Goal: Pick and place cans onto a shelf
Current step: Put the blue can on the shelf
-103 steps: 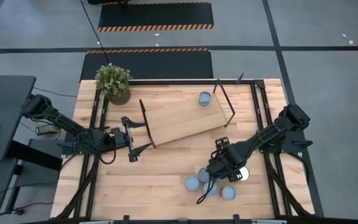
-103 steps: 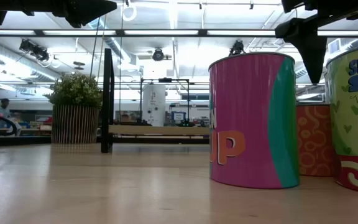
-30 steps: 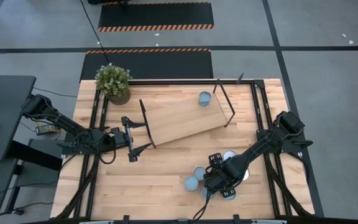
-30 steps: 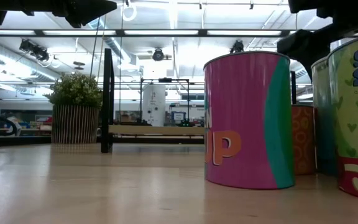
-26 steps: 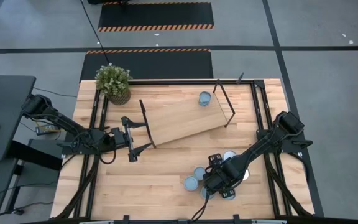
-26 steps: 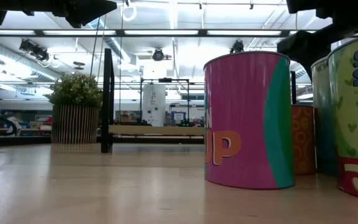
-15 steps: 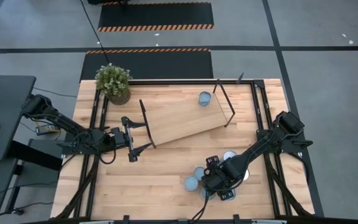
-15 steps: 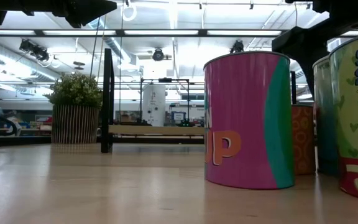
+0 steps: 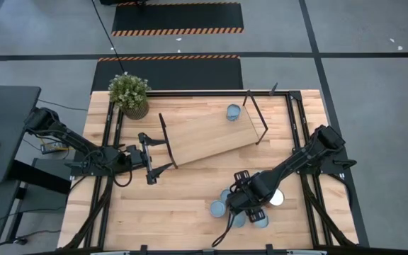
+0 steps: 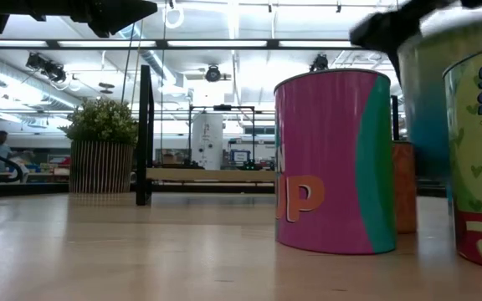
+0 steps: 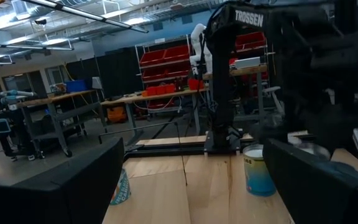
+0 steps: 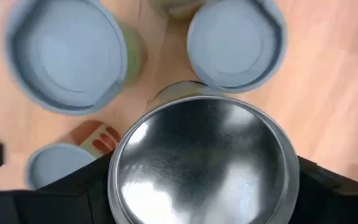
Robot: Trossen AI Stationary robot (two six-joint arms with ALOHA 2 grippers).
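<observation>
My right gripper point(image 9: 246, 193) is over the can cluster at the near right and is shut on a teal can with a shiny silver top point(image 12: 201, 158). The can shows blurred and raised in the low view point(image 10: 433, 92). Several pale-topped cans point(image 9: 218, 209) stand on the table around it, and a white-topped one point(image 9: 276, 199) stands to the right. One can point(image 9: 233, 112) stands on the light-wood shelf point(image 9: 207, 134). My left gripper point(image 9: 153, 157) is open and empty at the shelf's left end. My right gripper pinches the can between its two fingers point(image 12: 82, 186), one on each side of the can's wall just below the silver top's rim point(image 12: 120, 180). The fingers come from above, pointing down. The can hangs upright, lifted clear of the table and the other cans.
A potted plant point(image 9: 129, 93) stands at the far left corner. The shelf's black end frames point(image 9: 165, 140) rise at both short ends. A pink and teal can point(image 10: 333, 159), an orange one point(image 10: 404, 186) and a green one point(image 10: 479, 167) stand close under the lifted can.
My right gripper has gone down and risen again, and gone a little toward the near edge. The teal can, which stood on the table among the others, has come up with it and is lifted clear. Some of the other cans have shifted a little.
</observation>
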